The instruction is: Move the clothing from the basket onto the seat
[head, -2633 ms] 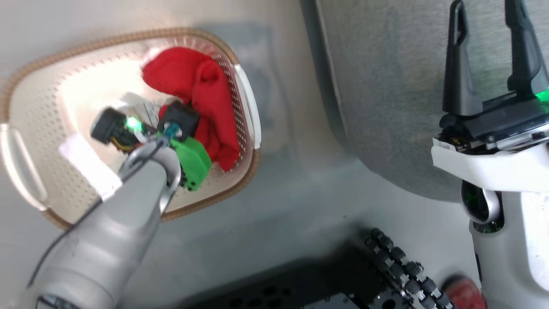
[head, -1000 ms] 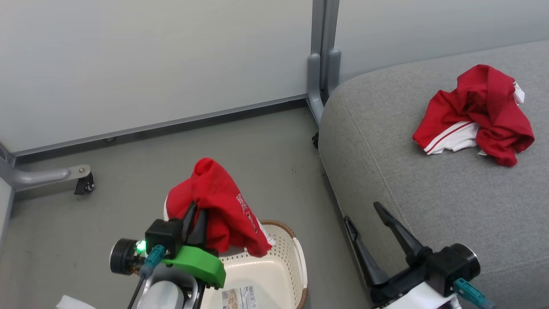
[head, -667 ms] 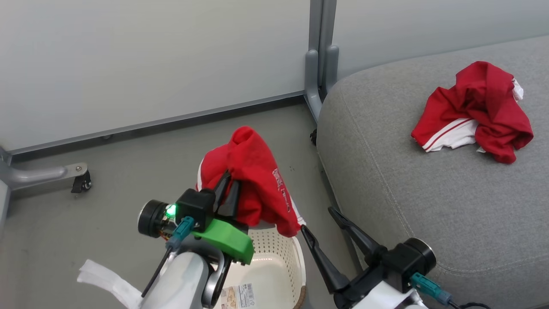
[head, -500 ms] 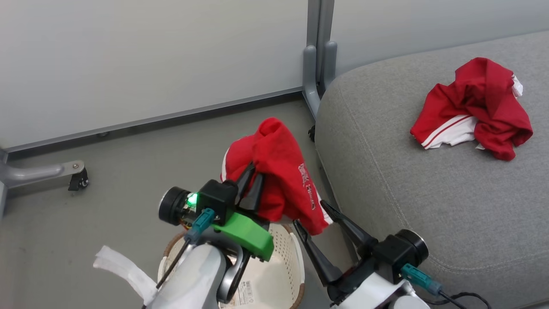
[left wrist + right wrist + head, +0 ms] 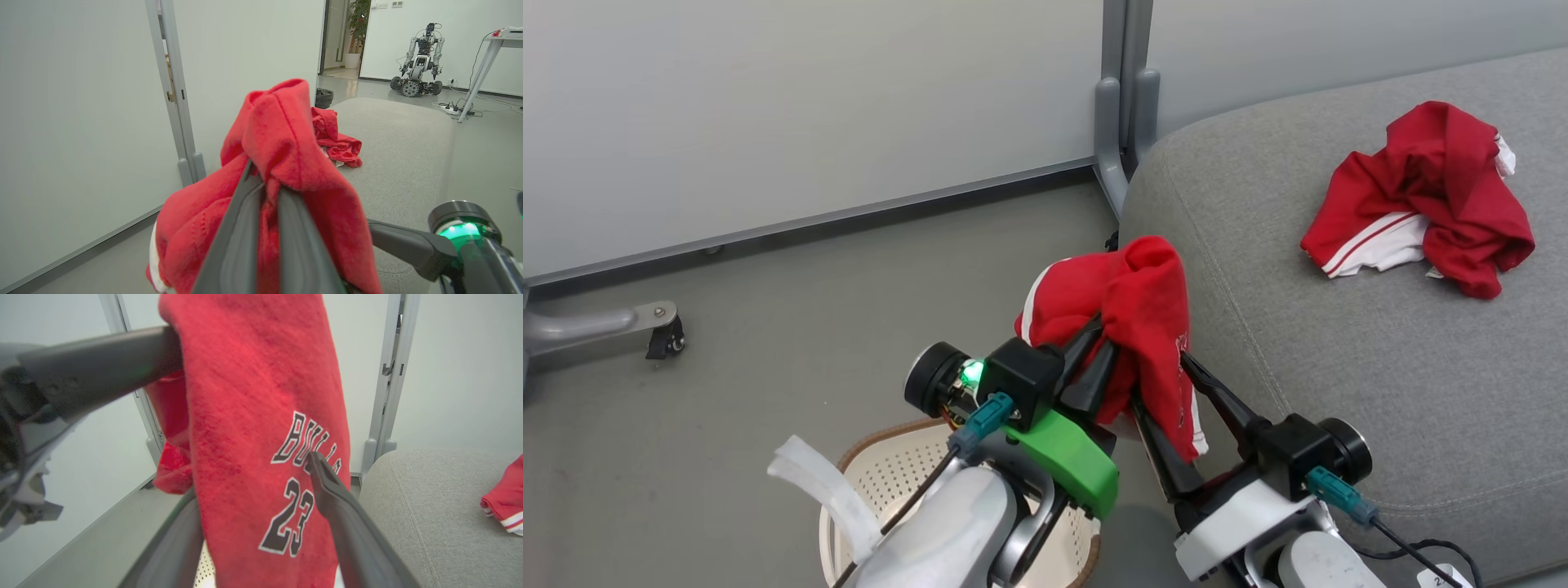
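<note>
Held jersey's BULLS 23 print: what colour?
Black with a white outline, on the red jersey; clearest in the right wrist view.

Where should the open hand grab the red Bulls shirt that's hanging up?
Pinch the loose part of the shirt that hangs below the left hand, around the "23". Come at its printed side, as the right hand does. The cloth drops there as a flat sheet between that hand's open fingers, so closing them should catch it.
</note>
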